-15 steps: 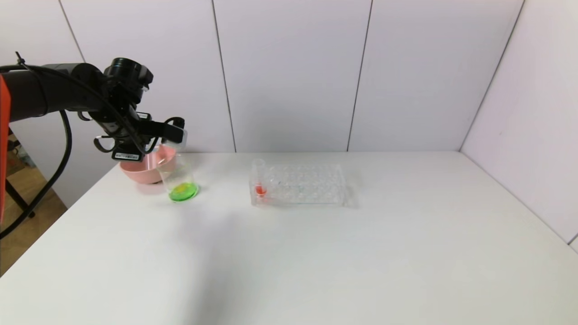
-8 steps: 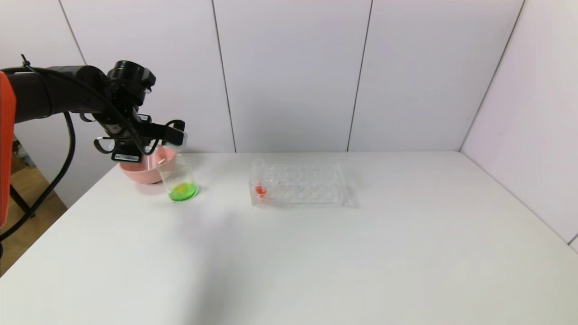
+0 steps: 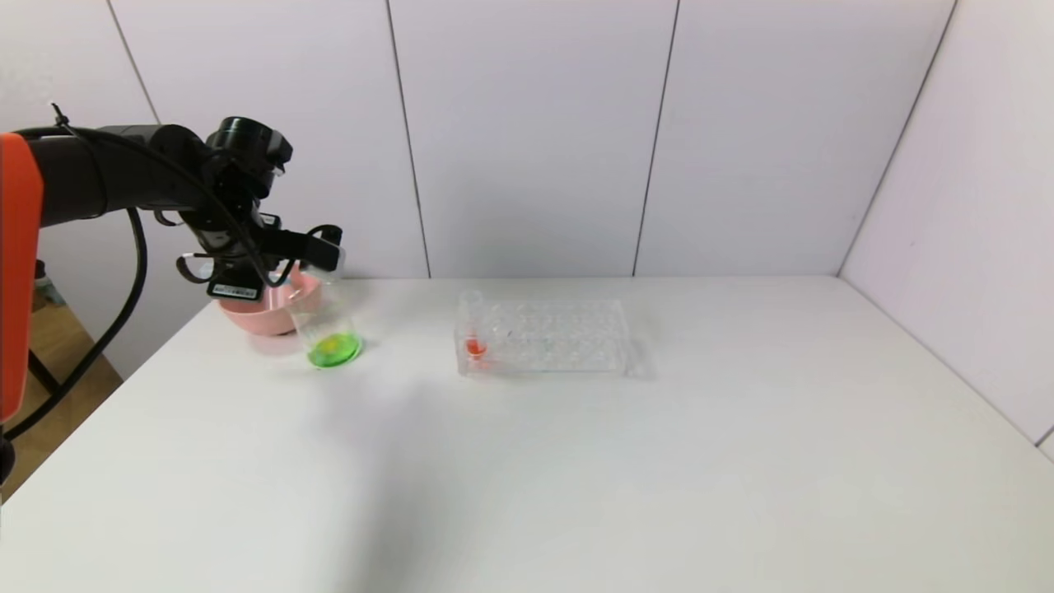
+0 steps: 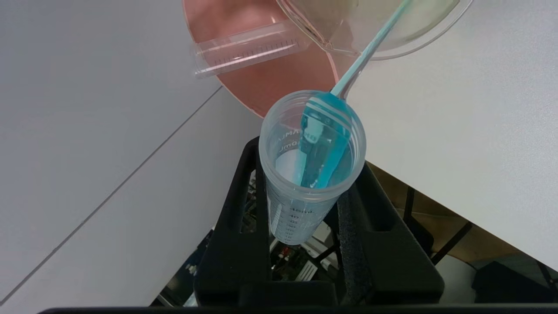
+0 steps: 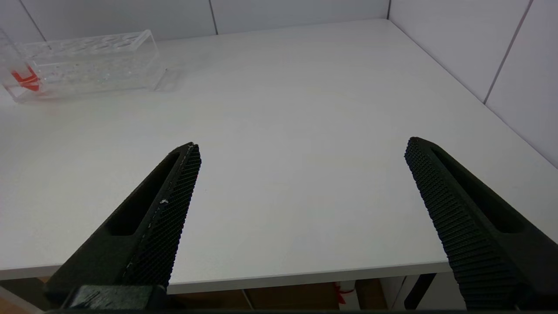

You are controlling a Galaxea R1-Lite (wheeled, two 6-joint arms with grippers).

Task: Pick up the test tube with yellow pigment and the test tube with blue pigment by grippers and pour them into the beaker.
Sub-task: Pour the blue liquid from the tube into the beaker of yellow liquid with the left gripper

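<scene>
1. Where the white table meets the wall panels, its far left corner carries the work, with the rest of the objects set along the back half
2. The left gripper hangs over that corner, clenched on the test tube with blue pigment, tilted mouth-down toward the beaker
3. The right gripper waits low at the near edge of the table, its jaws spread wide with nothing between them
4. The clear tube rack stands mid-table, well apart from the beaker, with one red-liquid tube upright in its left end
5. The pink bowl sits just behind the beaker, touching or nearly so
6. The test tube with yellow pigment lies on its side in the bowl, looking empty
7. A thin blue stream runs from the held tube's lip into the beaker, whose bottom holds green liquid
</scene>
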